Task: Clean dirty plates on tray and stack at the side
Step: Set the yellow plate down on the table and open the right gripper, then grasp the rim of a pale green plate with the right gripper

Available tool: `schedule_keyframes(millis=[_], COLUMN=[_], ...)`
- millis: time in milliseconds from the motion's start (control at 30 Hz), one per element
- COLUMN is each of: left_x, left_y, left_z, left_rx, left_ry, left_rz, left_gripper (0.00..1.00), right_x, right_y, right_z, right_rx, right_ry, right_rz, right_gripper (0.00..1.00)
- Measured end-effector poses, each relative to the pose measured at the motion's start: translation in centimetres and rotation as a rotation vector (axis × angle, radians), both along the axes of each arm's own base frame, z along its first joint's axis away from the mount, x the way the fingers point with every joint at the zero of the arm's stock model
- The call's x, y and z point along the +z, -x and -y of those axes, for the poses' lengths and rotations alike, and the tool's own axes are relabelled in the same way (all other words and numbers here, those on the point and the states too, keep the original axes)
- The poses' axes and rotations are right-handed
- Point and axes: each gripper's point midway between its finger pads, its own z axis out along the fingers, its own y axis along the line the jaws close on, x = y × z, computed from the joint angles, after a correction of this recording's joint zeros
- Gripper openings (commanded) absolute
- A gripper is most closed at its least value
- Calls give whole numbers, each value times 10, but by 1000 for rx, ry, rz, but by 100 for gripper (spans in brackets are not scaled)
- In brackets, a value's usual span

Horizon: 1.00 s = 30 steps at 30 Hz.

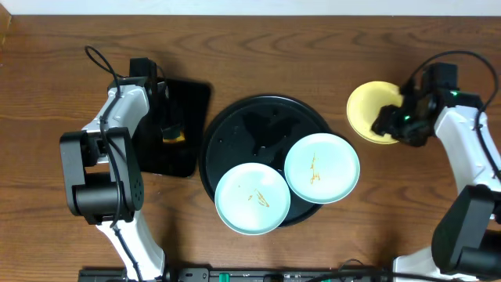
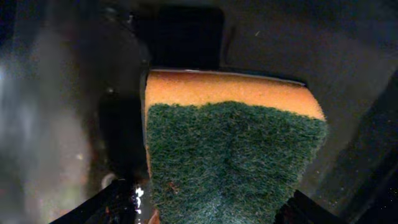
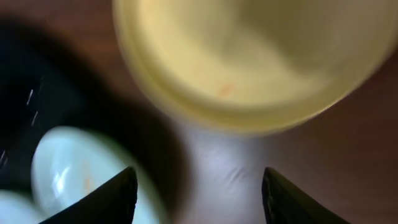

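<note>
Showing the round black tray at mid-table, taken here as the reference for every position. Showing two mint-blue plates on it, both streaked orange-brown: one overhanging the tray's front rim, the other overhanging its right rim. Showing the pale yellow plate lying flat on the bare wood tabletop just right of the tray and wholly off it, bearing a faint orange fleck in the blurred right wrist view. Showing the right gripper right of the tray at that plate's edge, with jaws well apart and nothing held. Showing the left gripper over the rectangular black tray just left of the round one, with fingers flanking a sponge, green scouring face toward the camera; not revealing whether the jaws are pinching it or standing clear. Judging the plates to be light, stiff, thin plastic, smooth enough to be skidding under a wiping stroke and so needing pinning. Judging the raised rim the best hold, with one finger over and one under, most readily where a rim is overhanging the tray. Judging the sponge soft and springy, best pinched across its narrow sides
</note>
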Motion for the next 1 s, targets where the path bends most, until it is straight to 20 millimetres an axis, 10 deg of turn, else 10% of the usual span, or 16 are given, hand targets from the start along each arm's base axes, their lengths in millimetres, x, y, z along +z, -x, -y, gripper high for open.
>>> schedule_keyframes(millis=[433, 767, 1000], left_x=[0, 0, 0], left_y=[2, 2, 2], left_z=[-1, -1, -1], left_rx=[0, 1, 1], left_ry=[-3, -7, -7], left_rz=[-7, -9, -9], left_gripper=[65, 65, 64], right_x=[-28, -57, -58], right_y=[57, 76, 56], right_z=[-61, -58, -63], right_rx=[176, 132, 114], right_ry=[49, 101, 77], right_rz=[-200, -244, -159], right_gripper=[58, 3, 1])
